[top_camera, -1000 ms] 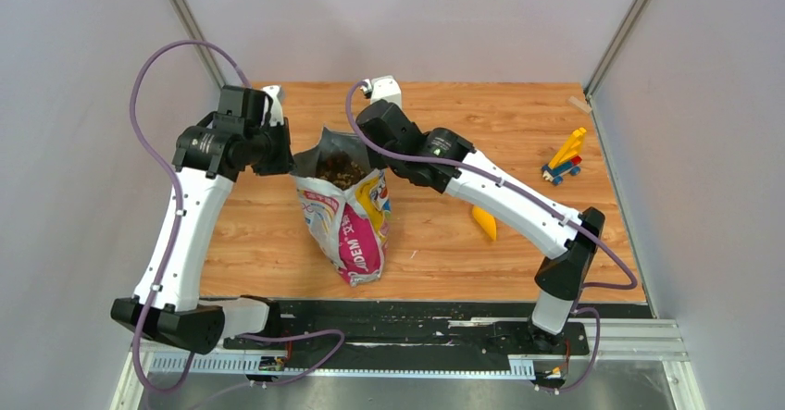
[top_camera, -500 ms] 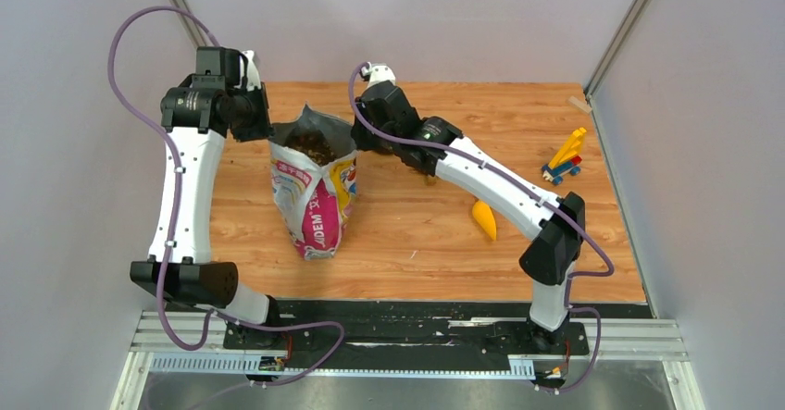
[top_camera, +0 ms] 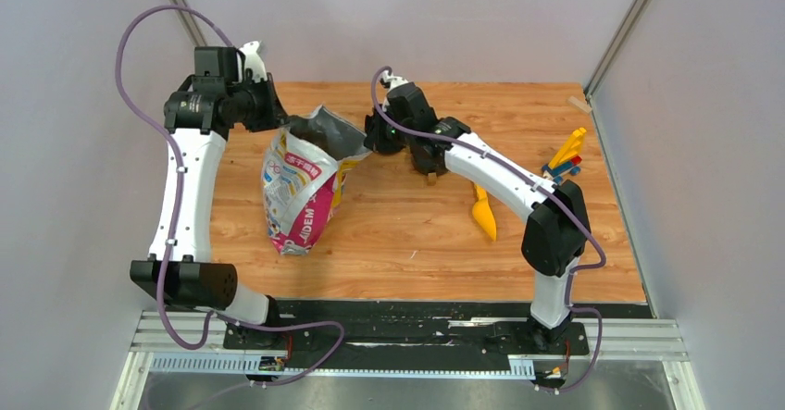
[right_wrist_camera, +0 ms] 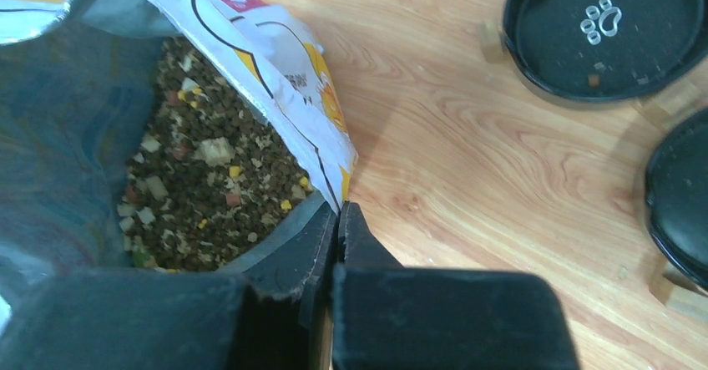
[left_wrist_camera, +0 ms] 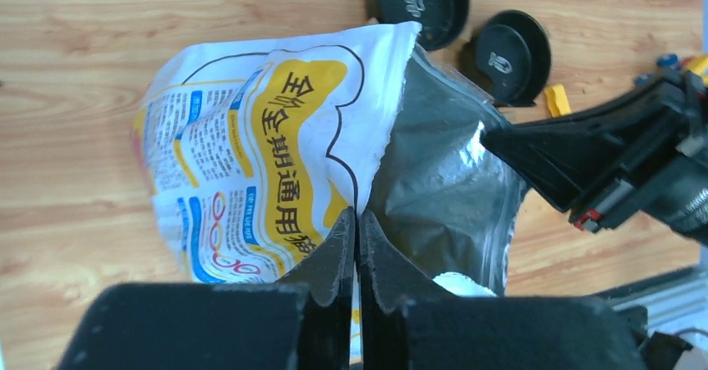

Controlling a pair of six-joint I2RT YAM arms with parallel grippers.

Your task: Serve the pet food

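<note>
pet food (right_wrist_camera: 209, 190): in open bag (left_wrist_camera: 250, 153), just beside right gripper (right_wrist_camera: 338, 224). left gripper (left_wrist_camera: 357, 240), right gripper: each clamped on bag rim. paw-print bowl (right_wrist_camera: 551, 19), ahead of right gripper: nearly bare. serving judged not yet done.

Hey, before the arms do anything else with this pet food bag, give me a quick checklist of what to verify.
1. Grip of left gripper on bag rim: ok.
2. Grip of right gripper on the opposite rim: ok.
3. Bag mouth open, pet food visible inside: ok.
4. Uncovered paw-print bowl nearly empty: ok.
5. Holding yellow scoop: not ok, it lies on the table.
</note>
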